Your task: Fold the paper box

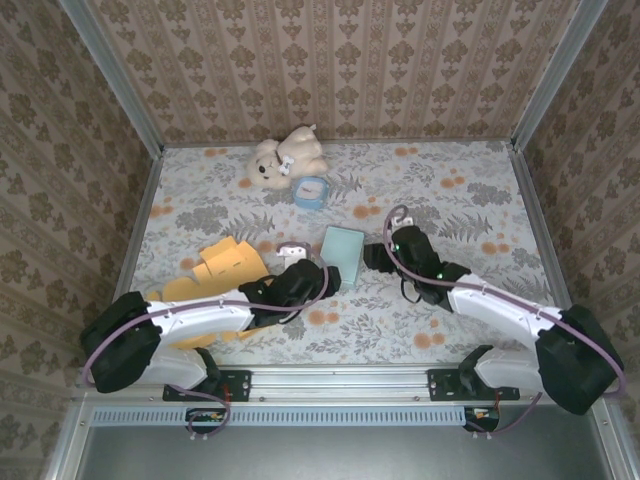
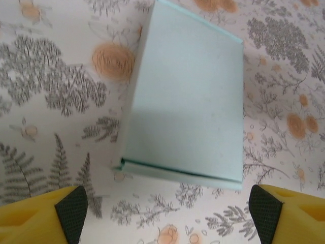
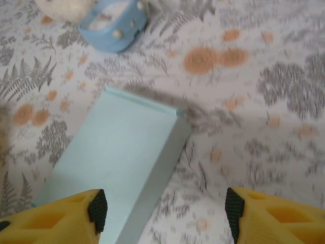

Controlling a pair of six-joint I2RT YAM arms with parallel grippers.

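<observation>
A pale blue-green paper box (image 1: 343,255) lies flat and closed on the flower-patterned surface (image 1: 470,200), near its middle. Every place below is given from this box.

The left claw (image 1: 328,278) sits at the box's near left corner. In the left wrist view the left claw (image 2: 168,216) is released. Its two yellow fingers (image 2: 35,218) with black pads stand wide apart just short of the box's (image 2: 185,101) near edge, where a thin dark seam runs along the fold. Neither pad touches the box.

The right claw (image 1: 376,258) sits just to the right of the box, pointing toward it. In the right wrist view the right claw (image 3: 166,212) is also released, its fingers spread wide. The box (image 3: 117,152) runs slantwise under the left-hand finger. Part of it lies in the gap, and the other finger is well clear of it. Nothing is grasped.

Behind the box, just beyond its far left corner, stands a small blue band-like object (image 1: 311,192), also seen in the right wrist view (image 3: 114,25). Farther behind that lies a cream teddy bear (image 1: 285,158). To the left of the box, flat orange-yellow cardboard pieces (image 1: 225,265) are spread out, partly under the left arm.
</observation>
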